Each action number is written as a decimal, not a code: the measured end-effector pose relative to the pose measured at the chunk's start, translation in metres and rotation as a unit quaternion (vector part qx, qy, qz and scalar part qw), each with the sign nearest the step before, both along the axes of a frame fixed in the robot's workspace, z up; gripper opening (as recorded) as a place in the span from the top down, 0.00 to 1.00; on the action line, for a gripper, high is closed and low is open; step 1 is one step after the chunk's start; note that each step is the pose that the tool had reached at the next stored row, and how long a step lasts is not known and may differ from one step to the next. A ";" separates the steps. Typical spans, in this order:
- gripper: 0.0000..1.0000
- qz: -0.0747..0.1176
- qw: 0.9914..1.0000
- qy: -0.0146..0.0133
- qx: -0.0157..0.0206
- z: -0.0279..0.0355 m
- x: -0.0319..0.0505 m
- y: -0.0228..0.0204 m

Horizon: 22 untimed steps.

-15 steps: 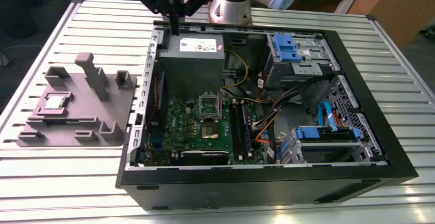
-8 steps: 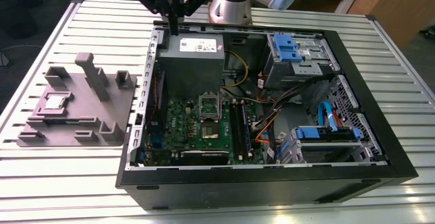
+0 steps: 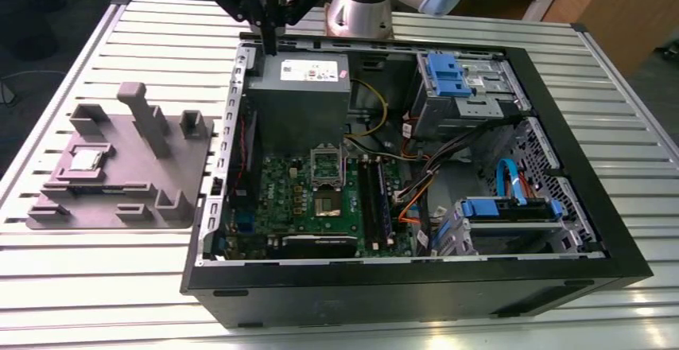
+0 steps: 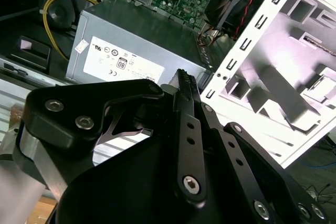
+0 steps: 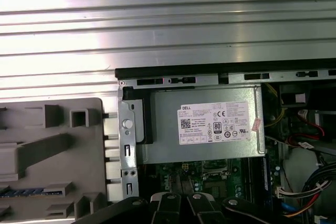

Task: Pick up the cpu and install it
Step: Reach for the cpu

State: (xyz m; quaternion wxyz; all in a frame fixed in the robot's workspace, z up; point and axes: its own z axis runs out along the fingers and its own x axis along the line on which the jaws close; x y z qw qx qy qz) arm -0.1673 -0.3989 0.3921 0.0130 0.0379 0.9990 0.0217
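The cpu (image 3: 86,160), a small silvery square chip, lies flat on the grey plastic plate (image 3: 117,199) at the exterior view's left, outside the computer case. The green motherboard (image 3: 286,195) lies inside the open case, and its socket (image 3: 326,200) stands uncovered near the middle. My gripper (image 3: 269,49) hangs above the case's far wall, over the grey metal power supply box (image 3: 300,99), far from the cpu. Its black fingers (image 4: 183,80) are shut together with nothing between them. Both wrist views look down past the fingers (image 5: 169,200) at the box's white label (image 5: 212,123).
The black case (image 3: 424,286) takes up the middle of the slatted metal table (image 3: 159,32). Blue drive brackets (image 3: 451,75), cables (image 3: 510,179) and memory slots (image 3: 366,195) crowd the case beside the motherboard. Upright blocks (image 3: 143,115) rise from the grey plate near the cpu.
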 end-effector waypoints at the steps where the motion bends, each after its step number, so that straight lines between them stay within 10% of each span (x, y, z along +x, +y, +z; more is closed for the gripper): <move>1: 0.90 0.000 1.000 0.000 0.000 0.0000 -0.0002 0.0000; 22: 0.90 0.000 1.000 0.000 0.000 0.0000 -0.0083 0.0000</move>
